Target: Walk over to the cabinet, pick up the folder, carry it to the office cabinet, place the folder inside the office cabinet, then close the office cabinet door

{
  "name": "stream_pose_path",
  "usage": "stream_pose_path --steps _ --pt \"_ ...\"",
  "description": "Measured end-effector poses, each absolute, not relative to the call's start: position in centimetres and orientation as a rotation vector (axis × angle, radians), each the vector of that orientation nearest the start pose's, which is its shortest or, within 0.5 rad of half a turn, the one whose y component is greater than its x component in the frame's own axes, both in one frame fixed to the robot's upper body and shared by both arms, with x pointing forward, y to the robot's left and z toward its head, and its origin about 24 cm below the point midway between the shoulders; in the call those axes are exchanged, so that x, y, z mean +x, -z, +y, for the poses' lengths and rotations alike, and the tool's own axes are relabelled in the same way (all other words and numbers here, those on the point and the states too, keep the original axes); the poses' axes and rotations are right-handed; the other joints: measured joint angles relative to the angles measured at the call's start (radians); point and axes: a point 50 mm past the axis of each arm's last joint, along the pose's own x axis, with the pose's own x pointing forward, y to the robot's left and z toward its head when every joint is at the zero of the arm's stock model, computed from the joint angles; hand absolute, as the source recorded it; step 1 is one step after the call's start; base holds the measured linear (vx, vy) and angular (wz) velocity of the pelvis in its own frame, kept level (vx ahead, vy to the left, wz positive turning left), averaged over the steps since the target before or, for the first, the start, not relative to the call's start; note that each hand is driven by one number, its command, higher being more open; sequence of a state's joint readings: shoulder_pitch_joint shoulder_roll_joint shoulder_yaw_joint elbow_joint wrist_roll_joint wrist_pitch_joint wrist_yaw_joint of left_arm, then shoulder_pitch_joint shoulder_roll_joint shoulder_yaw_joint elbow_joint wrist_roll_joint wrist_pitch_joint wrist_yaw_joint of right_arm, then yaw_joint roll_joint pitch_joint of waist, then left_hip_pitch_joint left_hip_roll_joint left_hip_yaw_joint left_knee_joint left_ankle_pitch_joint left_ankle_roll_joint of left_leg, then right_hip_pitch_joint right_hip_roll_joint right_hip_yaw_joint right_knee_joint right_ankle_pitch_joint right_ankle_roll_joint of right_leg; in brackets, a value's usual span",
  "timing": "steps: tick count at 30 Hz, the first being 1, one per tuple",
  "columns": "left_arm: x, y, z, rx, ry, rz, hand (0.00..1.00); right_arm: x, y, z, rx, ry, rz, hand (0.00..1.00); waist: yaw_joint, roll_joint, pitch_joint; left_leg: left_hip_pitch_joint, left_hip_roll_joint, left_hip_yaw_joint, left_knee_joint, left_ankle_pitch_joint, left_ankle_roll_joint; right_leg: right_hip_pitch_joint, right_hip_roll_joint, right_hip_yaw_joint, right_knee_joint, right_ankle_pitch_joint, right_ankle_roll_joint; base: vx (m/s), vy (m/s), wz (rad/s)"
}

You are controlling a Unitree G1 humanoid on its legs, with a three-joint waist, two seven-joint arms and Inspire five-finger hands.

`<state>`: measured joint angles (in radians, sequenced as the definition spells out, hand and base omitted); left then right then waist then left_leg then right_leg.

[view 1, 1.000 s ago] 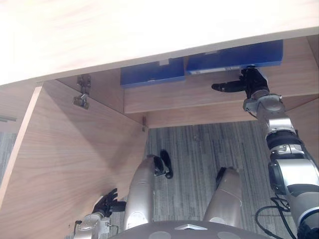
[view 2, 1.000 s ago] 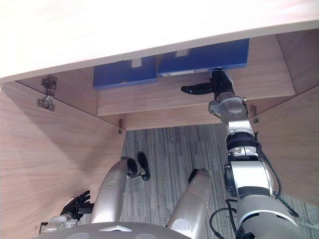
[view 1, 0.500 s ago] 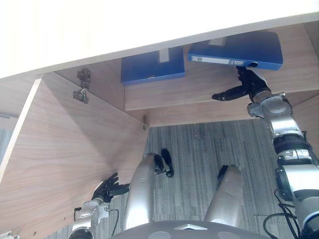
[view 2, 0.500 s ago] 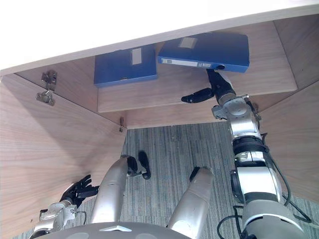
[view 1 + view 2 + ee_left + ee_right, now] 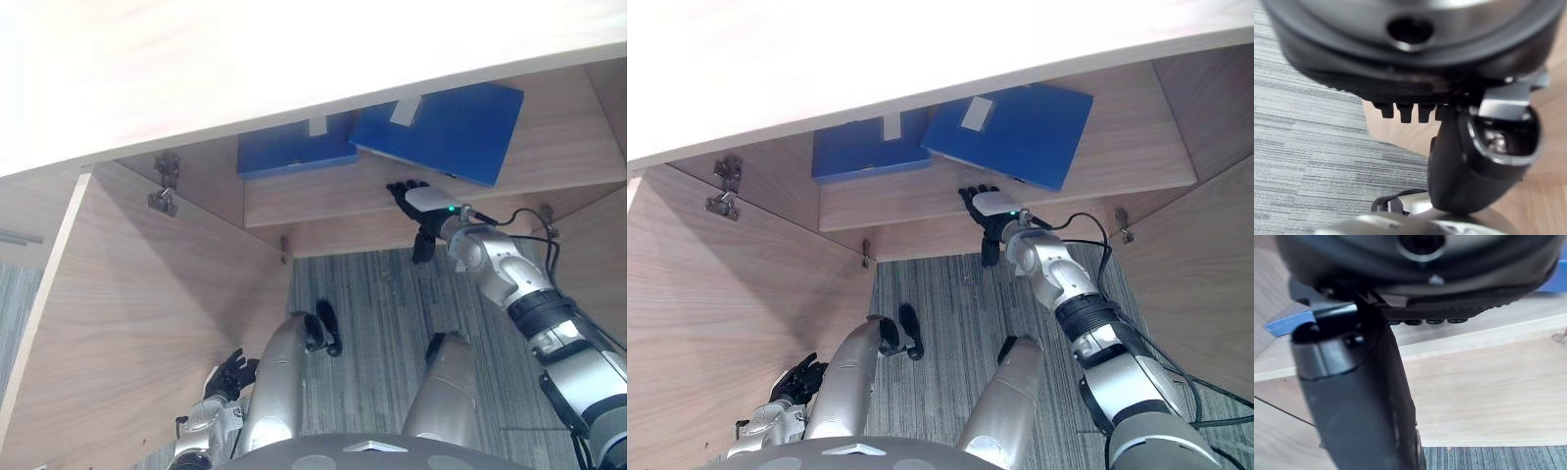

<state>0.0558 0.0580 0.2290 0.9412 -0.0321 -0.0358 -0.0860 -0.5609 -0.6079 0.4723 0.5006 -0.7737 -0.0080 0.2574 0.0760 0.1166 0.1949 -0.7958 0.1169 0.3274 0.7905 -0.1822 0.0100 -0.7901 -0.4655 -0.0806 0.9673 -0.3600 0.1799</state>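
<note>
A blue folder (image 5: 443, 127) lies askew on the shelf (image 5: 323, 201) inside the open office cabinet, with a white label near its back edge. A second blue folder (image 5: 294, 149) lies to its left on the same shelf. My right hand (image 5: 415, 208) hangs just in front of the shelf's front edge, below the askew folder and apart from it, fingers straight and holding nothing. In the right wrist view its thumb (image 5: 1361, 396) stands before the shelf's wooden edge, and a strip of the blue folder (image 5: 1287, 323) shows past it. My left hand (image 5: 227, 375) hangs low beside the left door, relaxed and empty.
The cabinet's left door (image 5: 127, 323) stands wide open on my left, with its hinges (image 5: 162, 186) showing. The right door (image 5: 1205, 264) stands open at the right. The cabinet's light top (image 5: 245, 69) overhangs the shelf. Grey striped carpet (image 5: 382, 294) lies below.
My right hand has let go of the folder and drawn back and down to the left, off the shelf. The folder has settled flat and turned askew. The left hand has barely moved.
</note>
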Motion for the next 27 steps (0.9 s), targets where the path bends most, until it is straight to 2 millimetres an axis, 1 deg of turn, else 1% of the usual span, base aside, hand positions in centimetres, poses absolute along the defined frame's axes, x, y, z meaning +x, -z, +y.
stream_pose_path --steps 3,6,8,10,14,18,20,21,24,26,27 --pt "12.8 14.7 20.1 -0.107 -0.192 0.953 1.00 34.3 -6.0 -19.5 -1.549 -0.478 0.176 1.00 -0.001 -0.004 -0.007 0.015 -0.001 0.000 -0.010 0.002 -0.001 0.020 0.003 -0.004 -0.017 0.008 0.001 0.00 0.044 -0.03" --pt "13.2 14.6 20.4 -0.090 -0.207 0.952 1.00 34.8 -4.7 -18.8 -1.547 -0.473 0.206 1.00 -0.007 -0.022 -0.013 0.034 -0.004 -0.004 -0.011 0.003 0.000 0.045 0.000 -0.011 -0.021 0.010 0.003 -0.02 0.047 0.03" --pt "14.0 14.4 20.6 -0.079 -0.217 0.934 1.00 35.0 -3.9 -18.7 -1.552 -0.447 0.238 1.00 -0.001 -0.037 -0.021 0.035 -0.010 -0.008 -0.011 0.008 0.002 0.048 -0.006 -0.012 -0.016 0.010 0.003 -0.06 0.049 0.09" --pt "14.5 14.2 20.7 -0.075 -0.222 0.921 1.00 35.2 -3.7 -18.9 -1.537 -0.429 0.255 1.00 0.000 -0.039 -0.022 0.033 -0.019 -0.013 -0.012 0.015 0.005 0.049 -0.013 -0.012 -0.012 0.010 0.002 -0.07 0.060 0.13" --pt "15.6 13.8 20.3 -0.087 -0.225 0.890 1.00 35.8 -4.1 -19.4 -1.483 -0.375 0.277 1.00 0.001 -0.037 -0.023 0.016 -0.031 -0.014 -0.014 0.032 0.011 0.037 -0.024 -0.011 -0.008 0.020 0.011 -0.09 0.097 0.12" --pt "16.0 13.6 20.4 -0.095 -0.232 0.872 1.00 36.4 -5.2 -19.6 -1.356 -0.288 0.231 1.00 0.001 -0.040 -0.021 -0.009 -0.035 0.004 -0.036 0.050 0.020 0.001 -0.023 0.004 -0.017 0.024 0.012 -0.06 0.093 0.06" --pt "16.0 13.6 20.4 -0.095 -0.235 0.872 1.00 36.6 -5.6 -19.6 -1.310 -0.265 0.218 1.00 0.001 -0.040 -0.021 -0.012 -0.035 0.021 -0.056 0.056 0.016 -0.012 -0.021 0.013 -0.031 0.029 0.008 -0.04 0.086 -0.04" --pt "16.0 13.6 20.4 -0.095 -0.236 0.872 1.00 36.7 -5.9 -19.6 -1.290 -0.254 0.210 1.00 0.000 -0.040 -0.021 -0.013 -0.035 0.031 -0.070 0.059 0.017 -0.018 -0.019 0.015 -0.048 0.042 0.005 -0.03 0.086 -0.06" --pt "16.0 13.6 20.4 -0.095 -0.236 0.870 1.00 37.1 -6.4 -19.7 -1.246 -0.237 0.208 1.00 0.000 -0.038 -0.020 -0.014 -0.034 0.044 -0.090 0.061 0.013 -0.021 -0.016 0.016 -0.073 0.047 0.002 -0.02 0.084 -0.06" --pt "16.1 13.5 20.5 -0.094 -0.236 0.869 1.00 37.5 -6.9 -19.8 -1.203 -0.230 0.212 1.00 -0.001 -0.035 -0.018 -0.014 -0.034 0.049 -0.090 0.061 0.013 -0.021 -0.014 0.020 -0.081 0.058 -0.005 -0.01 0.080 -0.05" --pt "16.5 13.4 20.5 -0.094 -0.230 0.861 1.00 37.7 -7.4 -19.9 -1.185 -0.229 0.216 1.00 -0.002 -0.030 -0.015 -0.015 -0.035 0.051 -0.090 0.061 0.013 -0.021 -0.014 0.022 -0.083 0.059 -0.004 -0.03 0.086 0.01"
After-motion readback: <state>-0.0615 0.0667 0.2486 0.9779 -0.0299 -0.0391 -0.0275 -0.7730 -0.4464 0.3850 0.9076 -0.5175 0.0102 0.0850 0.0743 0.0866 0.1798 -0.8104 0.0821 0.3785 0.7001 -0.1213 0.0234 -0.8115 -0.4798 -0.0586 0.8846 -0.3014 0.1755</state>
